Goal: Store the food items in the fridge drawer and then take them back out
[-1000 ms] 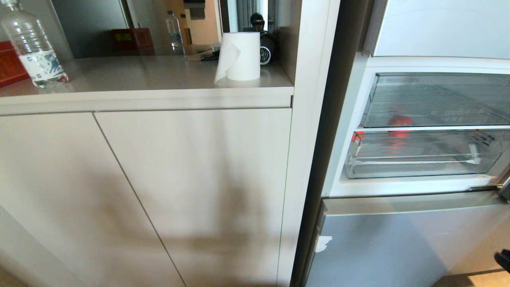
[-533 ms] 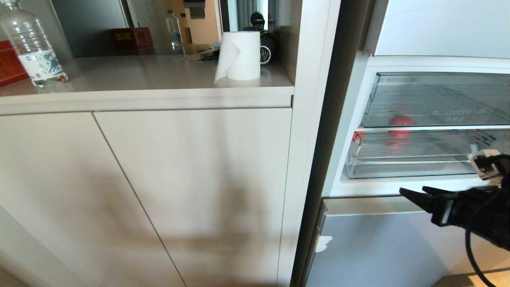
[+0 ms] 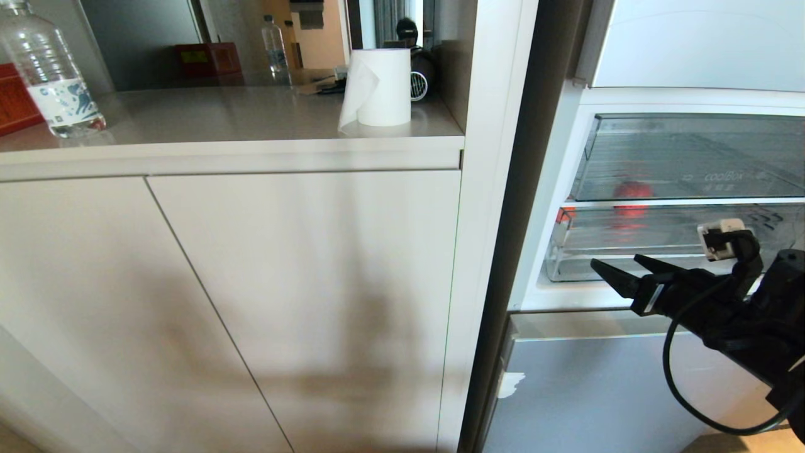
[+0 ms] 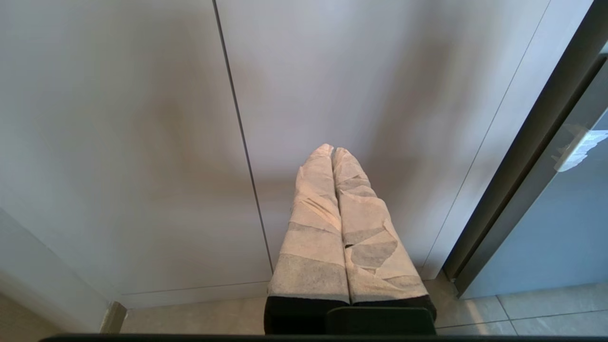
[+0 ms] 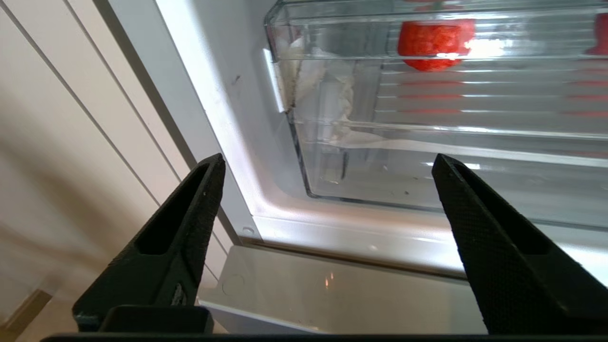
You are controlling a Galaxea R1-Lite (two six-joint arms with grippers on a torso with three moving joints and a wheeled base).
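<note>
The fridge drawer (image 3: 654, 255) (image 5: 427, 142) is a clear, shallow box with a ribbed floor, pushed in at the bottom of the open fridge compartment. One red-orange food item (image 3: 632, 192) (image 5: 434, 42) shows through its clear front near the top rim; a second red piece (image 5: 601, 33) peeks in at the view's edge. My right gripper (image 3: 619, 267) (image 5: 327, 166) hovers just in front of and slightly below the drawer's front, open, nothing between its black fingers. My left gripper (image 4: 332, 149), its fingers wrapped in tape, is shut and empty, parked low facing a cabinet door.
A clear drawer printed "coolBox" (image 3: 685, 157) sits right above. The grey freezer door (image 3: 629, 377) closes the space below. Left of the fridge stands a beige cabinet (image 3: 283, 283), its counter holding a paper towel roll (image 3: 380, 88) and a water bottle (image 3: 50, 69).
My right arm has come into the head view from the lower right and moved left to the drawer's front. The drawers and food have not moved.
</note>
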